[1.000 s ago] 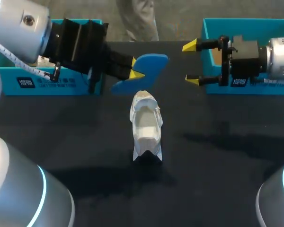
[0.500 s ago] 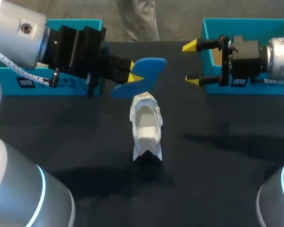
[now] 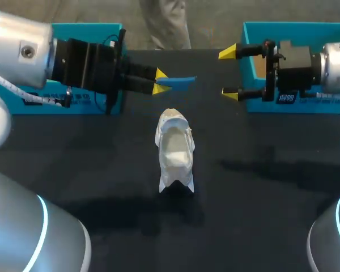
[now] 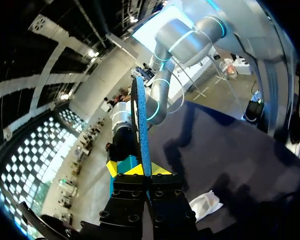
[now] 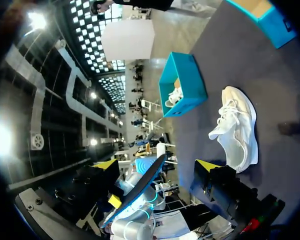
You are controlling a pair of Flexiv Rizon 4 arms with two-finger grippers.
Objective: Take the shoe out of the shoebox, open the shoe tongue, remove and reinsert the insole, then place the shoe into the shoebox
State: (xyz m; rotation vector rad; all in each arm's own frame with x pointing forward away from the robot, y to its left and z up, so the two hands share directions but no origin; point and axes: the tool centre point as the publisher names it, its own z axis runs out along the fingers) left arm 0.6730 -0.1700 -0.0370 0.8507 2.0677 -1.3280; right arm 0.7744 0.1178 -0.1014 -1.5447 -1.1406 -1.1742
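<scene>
Over the middle of the bench (image 3: 102, 170), in the head view, the white shoe (image 3: 174, 153) stood upright on its sole, mouth open upward, well apart from both teal boxes. My left pincer (image 3: 160, 81) was clamped on the blue insole (image 3: 178, 83), which it held edge-on in the air just beyond the far end of the shoe. I judged the insole was out and waiting to go back in, and holding it flat and thin like that suited sliding it into the mouth. My right pincer (image 3: 229, 73) hung wide open with nothing in it, in front of the right box (image 3: 306, 28). It seemed parked there to leave the shoe free. The left box (image 3: 73, 99) sat behind my left arm.

In the left wrist view, the insole (image 4: 139, 125) stood out straight ahead between the fingers of the left pincer (image 4: 140, 170), gripped from both sides at one end. The shoe (image 4: 205, 204) lay below and to one side, so the insole was not yet lined up over it.

In the right wrist view, the right pincer (image 5: 157, 165) showed its two yellow tips far apart, holding nothing. Ahead of it lay the shoe (image 5: 237, 127) on its sole, with the left box (image 5: 182, 82) beyond, something white inside it. The insole (image 5: 145, 182) showed across the gap.
</scene>
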